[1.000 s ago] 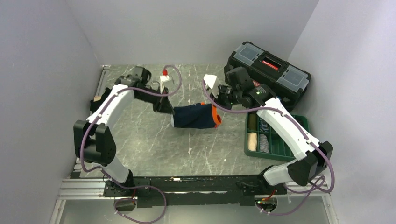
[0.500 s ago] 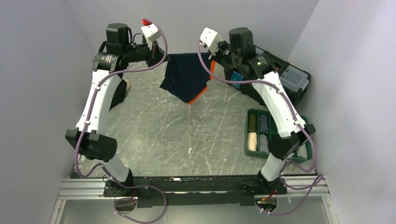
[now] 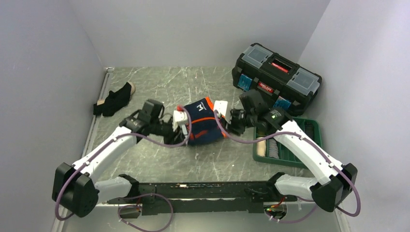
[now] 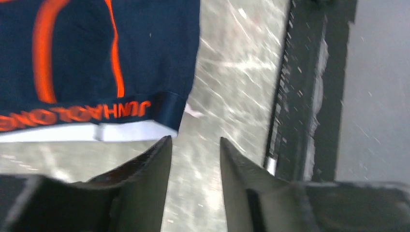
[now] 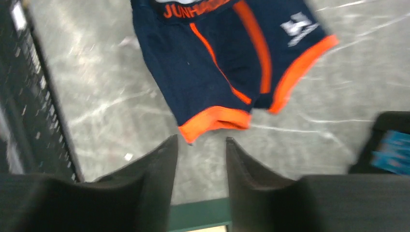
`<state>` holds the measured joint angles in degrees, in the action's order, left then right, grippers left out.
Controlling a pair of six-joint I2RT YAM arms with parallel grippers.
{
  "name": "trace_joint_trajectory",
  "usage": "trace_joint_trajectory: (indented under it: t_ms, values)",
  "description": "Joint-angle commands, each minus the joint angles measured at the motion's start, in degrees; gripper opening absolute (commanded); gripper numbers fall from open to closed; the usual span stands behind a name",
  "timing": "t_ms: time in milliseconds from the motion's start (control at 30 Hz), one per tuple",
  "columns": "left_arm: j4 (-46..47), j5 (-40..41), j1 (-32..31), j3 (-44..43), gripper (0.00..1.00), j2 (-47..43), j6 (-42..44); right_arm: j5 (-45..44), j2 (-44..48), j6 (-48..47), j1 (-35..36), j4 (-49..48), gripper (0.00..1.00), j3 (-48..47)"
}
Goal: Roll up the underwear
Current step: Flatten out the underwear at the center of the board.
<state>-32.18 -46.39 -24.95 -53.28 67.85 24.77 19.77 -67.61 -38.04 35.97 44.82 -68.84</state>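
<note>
The soft cloth dark navy underwear, trimmed in orange with an orange-lettered waistband, has just been let go and is still dropping onto the grey marbled surface. It is in front of the black plastic toolbox with the red latch and to that toolbox's left, towards the arm bases. Its long axis, waistband to leg hems, runs roughly from one arm to the other. The waistband end faces the left gripper and the orange leg hems face the right gripper, so each arm has one end just before it and neither is clearly the nearer.

In the left wrist view the waistband corner sits just ahead of the jaws and off to one side, not between them. In the right wrist view a leg hem lies just ahead of the jaws, almost in line with the gap.

Both pairs of jaws stand narrowly parted, holding nothing and touching no cloth that can be seen.

A roll would likely start from one end along that axis. The right jaws look better lined up with their hem than the left with the waistband.
</note>
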Motion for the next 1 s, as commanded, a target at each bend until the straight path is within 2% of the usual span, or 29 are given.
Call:
trace_joint_trajectory:
  t_ms: [0, 67, 100, 200, 367, 467, 600, 733, 967]
  values:
    - [-2.12, 3.74, -3.69, 6.20, 0.54, -5.42, 5.58, 8.90, 3.10, 1.82, 0.02, 5.72, 0.55, 8.54]
    - [-7.25, 4.75, -3.66, 5.13, 0.67, -3.60, 7.87, 8.01, 4.67, 2.40, -0.12, 5.64, 0.60, 11.41]
    - [-9.18, 5.59, -3.69, 4.37, 0.70, -2.46, 8.07, 7.27, 5.27, 2.66, -0.48, 5.13, 0.62, 12.23]
    - [-9.92, 8.23, -3.56, 3.16, 0.73, -1.13, 7.54, 5.01, 5.69, 3.31, -1.39, 3.08, 0.64, 11.24]
    - [0.14, 11.01, -0.65, 1.91, 0.76, 1.19, 3.10, -0.19, 3.76, 7.17, -3.81, -6.77, 0.64, 11.36]
    - [3.81, 7.56, 4.11, -2.42, 0.77, 8.52, -1.92, -2.91, -0.41, 10.26, -5.22, -12.63, 0.64, 11.92]
    - [3.51, 0.87, 9.20, -12.21, 0.75, 21.57, -9.59, -4.20, -9.31, 15.69, -8.71, -17.60, 0.64, 7.95]
    - [3.85, -6.58, 11.24, -19.95, 0.73, 31.75, -16.14, 1.23, -19.35, 21.12, -13.03, -19.59, 0.64, 0.92]
    - [6.04, -12.38, 11.28, -27.15, 0.73, 43.19, -22.05, 16.43, -38.51, 26.01, -17.42, -17.77, 0.63, -12.44]
